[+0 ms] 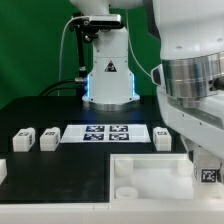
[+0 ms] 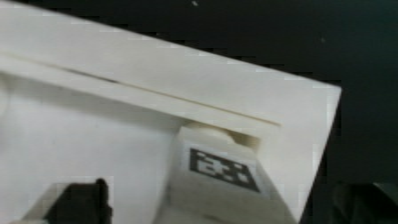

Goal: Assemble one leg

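One leg (image 2: 226, 170), a small white block with a black-and-white tag, stands against a corner of the large white tray-shaped part (image 2: 125, 90). My gripper (image 2: 222, 207) straddles this leg. Light gaps show between the leg and both dark fingers (image 2: 80, 200), so the jaws stand open around it. In the exterior view the gripper (image 1: 205, 168) hangs low at the tray part's (image 1: 150, 172) right end, and the leg's tag (image 1: 208, 176) shows just below it. Three more legs stand loose: two at the left (image 1: 22, 140) (image 1: 48, 138) and one at the right (image 1: 163, 137).
The marker board (image 1: 105, 133) lies flat between the loose legs. The robot base (image 1: 108, 75) stands behind it. Another white piece (image 1: 2, 170) shows at the exterior view's left edge. The table top is black.
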Controlling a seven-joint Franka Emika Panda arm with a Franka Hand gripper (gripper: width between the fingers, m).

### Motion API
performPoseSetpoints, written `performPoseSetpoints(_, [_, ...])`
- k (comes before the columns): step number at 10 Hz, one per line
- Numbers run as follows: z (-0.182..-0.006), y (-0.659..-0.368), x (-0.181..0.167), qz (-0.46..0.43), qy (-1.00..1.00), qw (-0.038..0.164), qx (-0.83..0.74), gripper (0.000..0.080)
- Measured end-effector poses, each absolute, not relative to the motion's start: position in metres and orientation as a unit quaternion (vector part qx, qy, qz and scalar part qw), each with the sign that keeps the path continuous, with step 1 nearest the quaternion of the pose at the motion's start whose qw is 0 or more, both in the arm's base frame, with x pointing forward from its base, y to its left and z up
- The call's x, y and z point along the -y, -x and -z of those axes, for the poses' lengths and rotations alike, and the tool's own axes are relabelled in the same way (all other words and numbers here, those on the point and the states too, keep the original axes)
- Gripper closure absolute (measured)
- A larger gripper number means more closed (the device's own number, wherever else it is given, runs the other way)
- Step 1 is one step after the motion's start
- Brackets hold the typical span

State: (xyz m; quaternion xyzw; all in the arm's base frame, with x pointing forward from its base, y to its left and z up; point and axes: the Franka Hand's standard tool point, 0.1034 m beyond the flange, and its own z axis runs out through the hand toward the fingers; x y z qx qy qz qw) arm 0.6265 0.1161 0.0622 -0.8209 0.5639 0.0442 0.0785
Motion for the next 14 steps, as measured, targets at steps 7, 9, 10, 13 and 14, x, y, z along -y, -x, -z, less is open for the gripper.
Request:
performPoseSetpoints(7, [-0.084, -0.635, -0.110, -0.001, 0.960, 0.084, -0.266, 0.0151])
performPoseSetpoints(9, [-0.084, -0.635, -0.110, -0.002, 0.960, 0.084, -0.266, 0.0151])
performPoseSetpoints(10, [-0.084, -0.635, -0.110, -0.002, 0.960, 0.084, -0.266, 0.0151])
performPoseSetpoints(13, [-0.083, -0.635, -0.110, -0.002, 0.960, 0.084, -0.266, 0.0151])
performPoseSetpoints(14, [-0.083, -0.634, -0.110, -0.002, 0.960, 0.084, -0.266, 0.0151])
